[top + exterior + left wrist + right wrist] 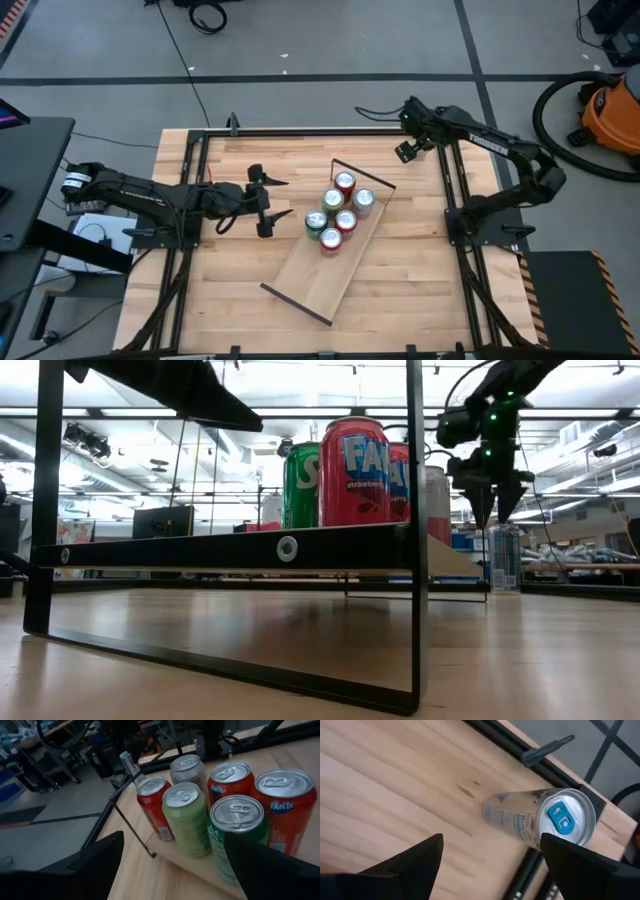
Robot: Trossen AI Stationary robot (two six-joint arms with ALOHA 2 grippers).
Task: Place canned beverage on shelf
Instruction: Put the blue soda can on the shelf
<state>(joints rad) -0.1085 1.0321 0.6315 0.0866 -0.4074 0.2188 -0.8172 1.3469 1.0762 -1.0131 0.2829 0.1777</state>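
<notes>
You had the right claw [405, 152] up near the far edge of the tabletop [400, 290], hanging over a slim silver can [540, 820] with a blue tab. That can stood upright on the bare wood, just beside the black rail and well apart from the shelf [310, 275]. In the right wrist view the fingers were spread wide on either side of the can and held nothing. I judged the step in hand to be the reach for that can, with the grasp not yet made.

The next move called for you to lower the claw squarely around the can's body and close gently, since a tall, narrow can would tip easily. After that came the lift and the carry across to the shelf. The board's near half lay bare, so there was room to set it down clear of the others.

Your left claw [265, 205] waited just beside the shelf's loaded end, its fingers wide apart and empty.

The shelf lay slantwise across the middle of the tabletop. I counted six cans [338, 210] on it, packed together at its far end. Three were red, two were green and one was silver. With the slim can off the shelf, that made seven cans in all, one shelf and two arms.
</notes>
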